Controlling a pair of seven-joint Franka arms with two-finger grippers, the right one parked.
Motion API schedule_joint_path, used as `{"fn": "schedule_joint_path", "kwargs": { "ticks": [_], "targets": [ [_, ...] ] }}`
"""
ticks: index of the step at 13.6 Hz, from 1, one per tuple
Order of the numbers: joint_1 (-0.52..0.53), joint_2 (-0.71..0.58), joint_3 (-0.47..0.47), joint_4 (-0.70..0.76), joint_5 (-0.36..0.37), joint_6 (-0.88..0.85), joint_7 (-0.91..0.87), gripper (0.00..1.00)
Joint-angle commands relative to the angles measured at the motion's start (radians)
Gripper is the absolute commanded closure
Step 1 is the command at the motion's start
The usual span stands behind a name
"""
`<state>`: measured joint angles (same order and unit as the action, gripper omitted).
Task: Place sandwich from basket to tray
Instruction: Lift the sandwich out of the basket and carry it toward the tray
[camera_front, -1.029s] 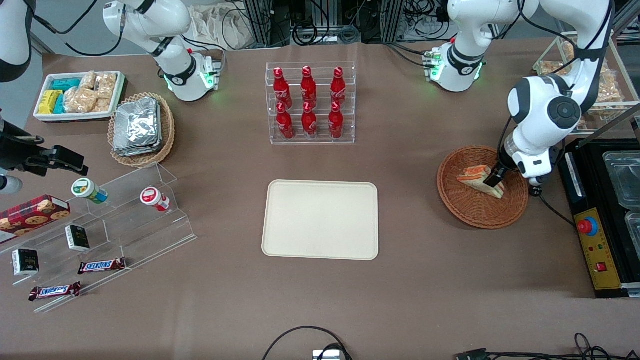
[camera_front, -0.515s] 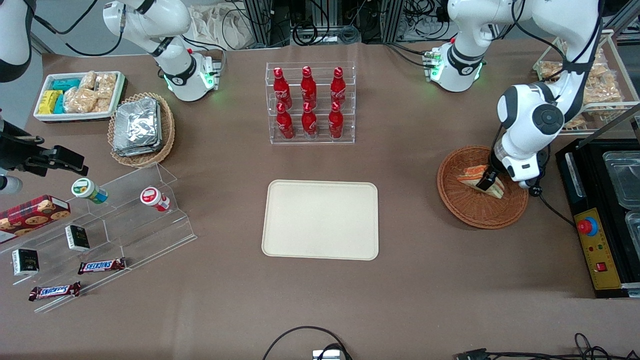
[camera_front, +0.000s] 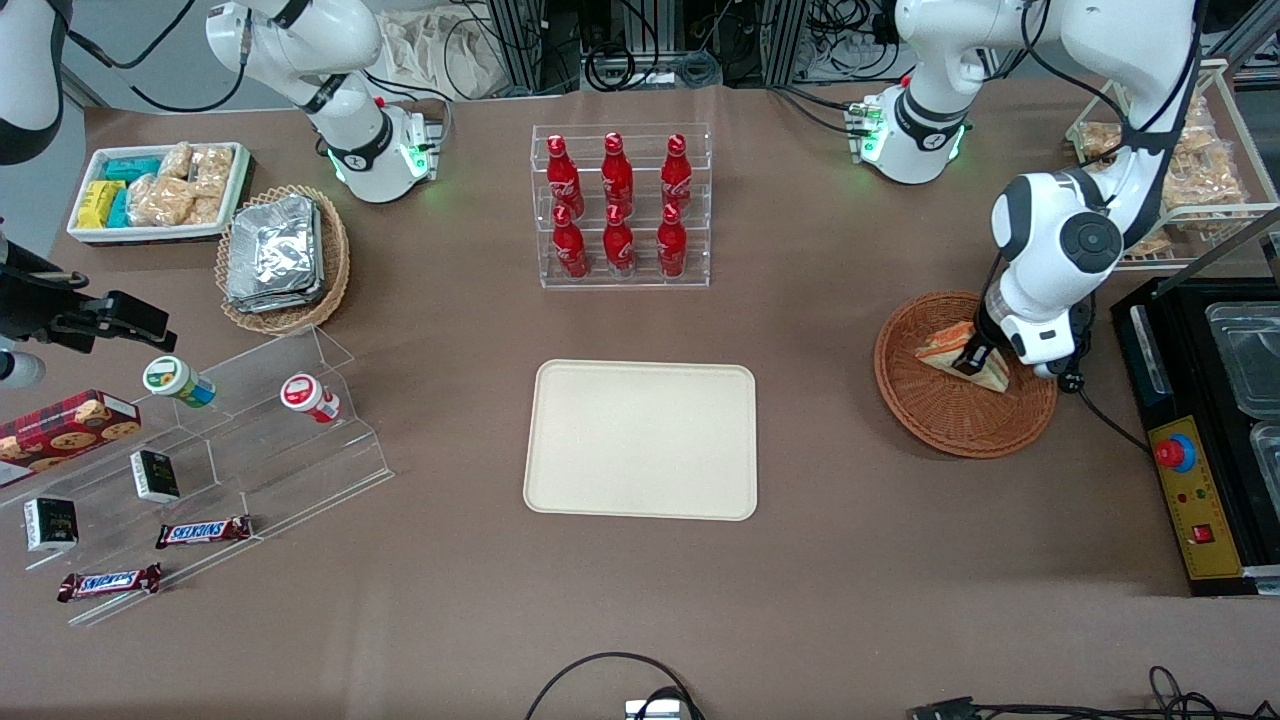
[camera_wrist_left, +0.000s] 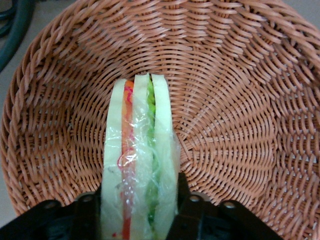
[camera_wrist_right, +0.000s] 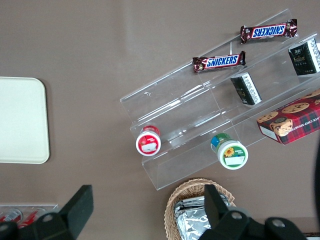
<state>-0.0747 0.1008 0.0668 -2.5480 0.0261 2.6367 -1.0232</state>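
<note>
Worktop (camera_front: 850, 560) lies bare around your tray (camera_front: 641, 440), bottle rack (camera_front: 620, 207) farther from the camera. Toward the working arm's end, the basket (camera_front: 950, 420) cradles the sandwich (camera_wrist_left: 140, 160), your pincer (camera_wrist_left: 139, 212) clamped tight on both its bread faces.

wrapped wedge sandwich (camera_wrist_left: 139, 165) standing on edge in the reddish wicker basket (camera_front: 940, 420), gripper (camera_wrist_left: 137, 212) pinching it, cream tray (camera_front: 640, 440) bare mid-table
</note>
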Motion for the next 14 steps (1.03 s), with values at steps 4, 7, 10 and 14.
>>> {"fn": "schedule_joint_path", "kwargs": {
  "ticks": [4, 7, 10, 14],
  "targets": [
    [-0.008, -0.091, -0.011, 0.121, 0.026, -0.281, 0.174, 1.0],
    [-0.008, -0.104, -0.08, 0.224, 0.026, -0.391, 0.328, 1.0],
    [-0.01, -0.073, -0.182, 0.353, 0.035, -0.472, 0.429, 1.0],
    [-0.01, -0.012, -0.294, 0.417, 0.182, -0.469, 0.453, 1.0]
  ]
}}
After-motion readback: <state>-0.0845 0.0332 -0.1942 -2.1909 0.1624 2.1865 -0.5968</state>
